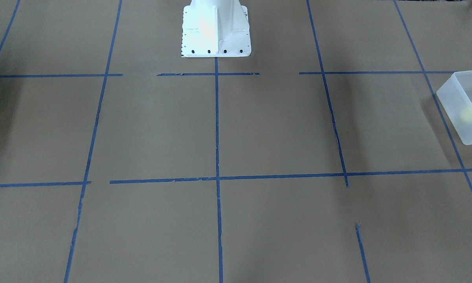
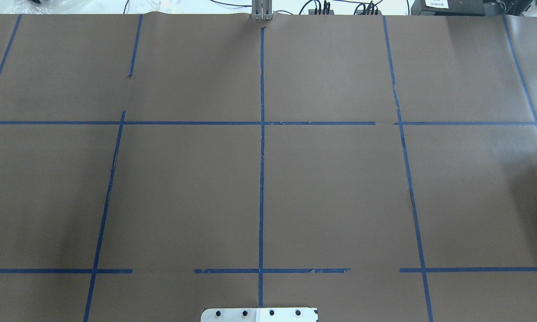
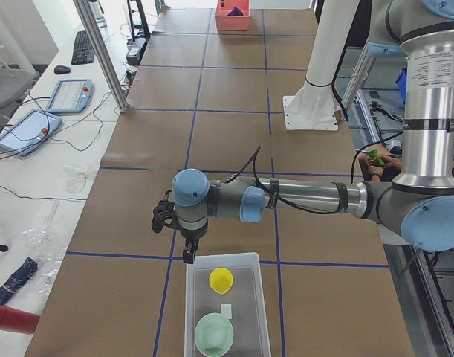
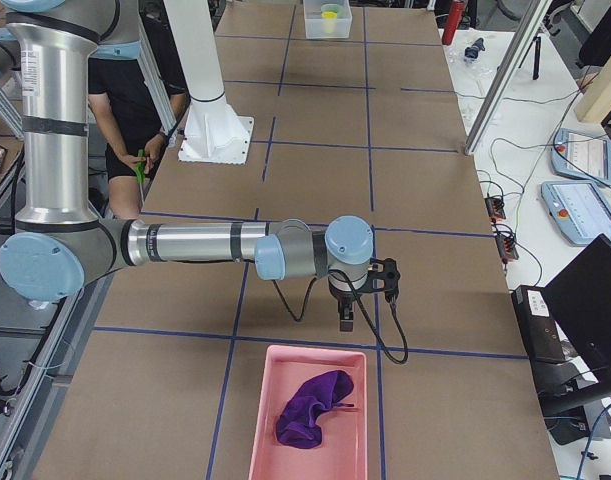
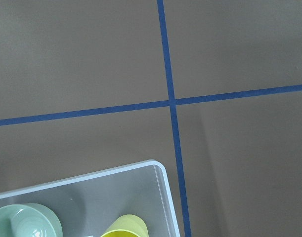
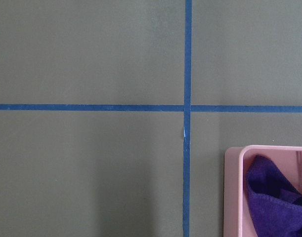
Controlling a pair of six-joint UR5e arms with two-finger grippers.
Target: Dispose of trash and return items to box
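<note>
The yellow cup (image 3: 221, 280) stands inside the box (image 3: 249, 312), lower centre of the left-end view — just lower right of the left gripper (image 3: 188, 254), the nearer one. The right gripper (image 4: 346, 320) hangs well apart. Jaw opening and load on either: cannot tell.

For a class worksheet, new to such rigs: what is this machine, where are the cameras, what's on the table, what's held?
A left arm and a right arm share a paper-covered table. Cameras: one facing the robot, one behind it, one at each table end, one on each wrist. The left end effector hangs by a white bin holding a yellow cup and green bowl; the right end effector by a pink bin holding a purple cloth. Nothing appears held.
</note>
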